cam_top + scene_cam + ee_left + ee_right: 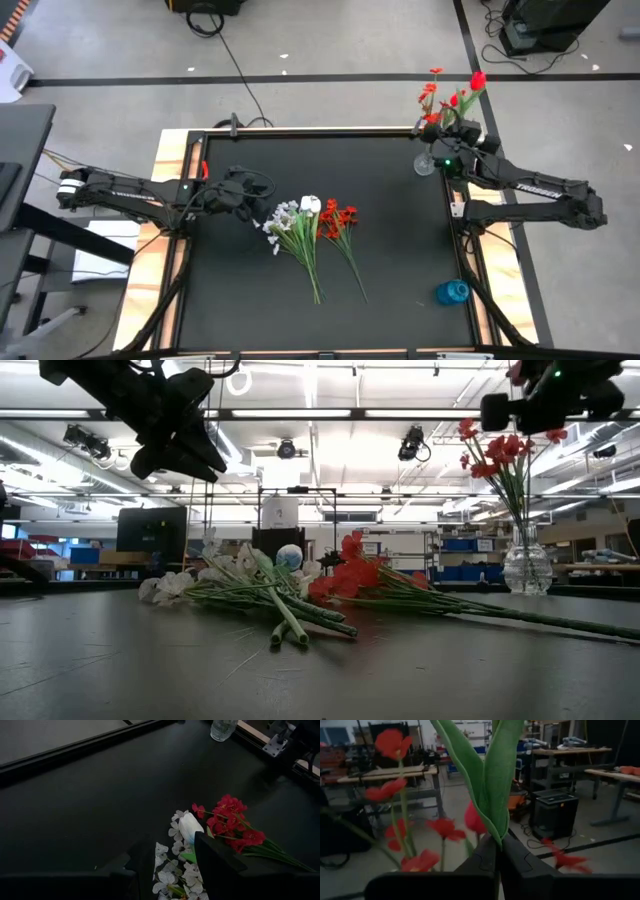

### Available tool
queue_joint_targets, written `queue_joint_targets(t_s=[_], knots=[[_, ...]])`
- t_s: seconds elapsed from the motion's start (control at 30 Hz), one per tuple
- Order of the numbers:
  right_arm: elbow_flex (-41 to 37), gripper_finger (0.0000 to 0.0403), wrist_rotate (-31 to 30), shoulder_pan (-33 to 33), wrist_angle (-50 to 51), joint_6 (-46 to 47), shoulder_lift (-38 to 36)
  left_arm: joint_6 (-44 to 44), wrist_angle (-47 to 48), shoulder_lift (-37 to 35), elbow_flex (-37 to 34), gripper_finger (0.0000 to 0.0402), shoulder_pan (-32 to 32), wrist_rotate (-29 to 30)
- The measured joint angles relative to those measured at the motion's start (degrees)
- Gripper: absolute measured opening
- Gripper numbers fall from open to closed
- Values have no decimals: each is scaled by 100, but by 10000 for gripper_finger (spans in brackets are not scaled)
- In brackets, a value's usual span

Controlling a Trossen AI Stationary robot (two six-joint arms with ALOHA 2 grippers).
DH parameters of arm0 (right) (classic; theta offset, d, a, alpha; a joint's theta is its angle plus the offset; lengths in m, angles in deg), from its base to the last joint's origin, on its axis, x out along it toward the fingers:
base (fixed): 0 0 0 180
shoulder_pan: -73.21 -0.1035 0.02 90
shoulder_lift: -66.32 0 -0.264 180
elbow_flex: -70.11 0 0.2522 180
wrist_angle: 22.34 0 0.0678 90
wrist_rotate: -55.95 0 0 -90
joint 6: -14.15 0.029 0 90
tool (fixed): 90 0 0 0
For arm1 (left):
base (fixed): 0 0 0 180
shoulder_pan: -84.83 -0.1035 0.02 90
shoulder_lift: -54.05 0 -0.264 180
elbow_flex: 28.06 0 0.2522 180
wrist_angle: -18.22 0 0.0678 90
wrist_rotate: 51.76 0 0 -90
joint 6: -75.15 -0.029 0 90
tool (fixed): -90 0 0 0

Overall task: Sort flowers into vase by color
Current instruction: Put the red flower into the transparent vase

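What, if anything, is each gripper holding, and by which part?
Right gripper: a red tulip, held by its green leaves. Left gripper: nothing, jaws open above the white flowers.

I log: mat [250, 240] black | loose blooms [285, 218] white and pale | second bunch [338, 217] red | stalks [312, 265] green | vase [526, 568] clear, red flowers [497, 450] | small pot [452, 292] blue

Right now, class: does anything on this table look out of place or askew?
Nothing looks damaged or spilled. The white flowers and red flowers lie flat mid-table, stalks crossing, unsorted. The blue vase seems to lie on its side. The right tool grips a red tulip over the glass vase.
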Motion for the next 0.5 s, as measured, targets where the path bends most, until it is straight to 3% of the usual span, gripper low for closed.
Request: queue_joint_targets(t_s=[0.3, 0.5], knots=[[0, 64, 1186, 311, -81, -11, 222, 0, -4, -2, 0, 144, 7, -2], [14, 110, 1502, 489, -78, -145, -54, 42, -2, -1, 0, 144, 7, -61]])
